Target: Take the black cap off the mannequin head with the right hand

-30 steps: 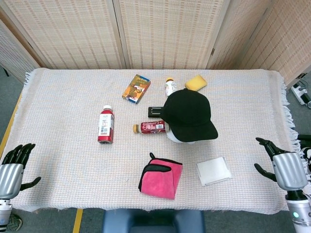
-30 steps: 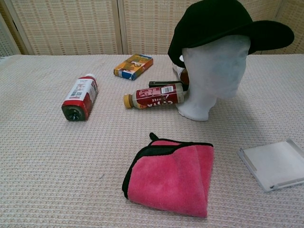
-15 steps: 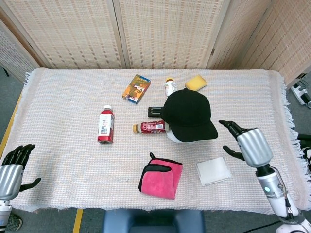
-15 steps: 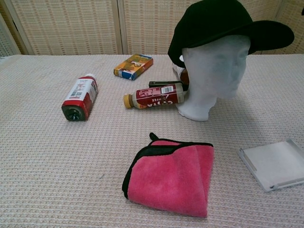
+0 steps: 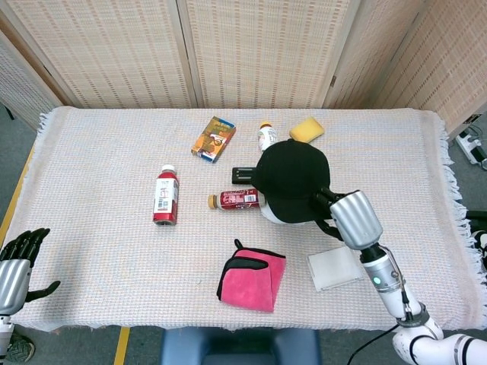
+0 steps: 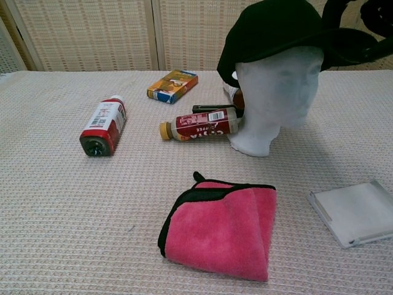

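Fingers of right hand touch black cap brim on mannequin head, grip unclear

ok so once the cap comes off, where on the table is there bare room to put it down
The widest bare cloth is the table's left end, beyond the upright-labelled red bottle. The right end past the clear lid and the right hand is bare too. It is crowded behind the mannequin head: a lying bottle, box and sponge.

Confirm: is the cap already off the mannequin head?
No, in the chest view the black cap sits on the white mannequin head, with the right hand only at its brim.
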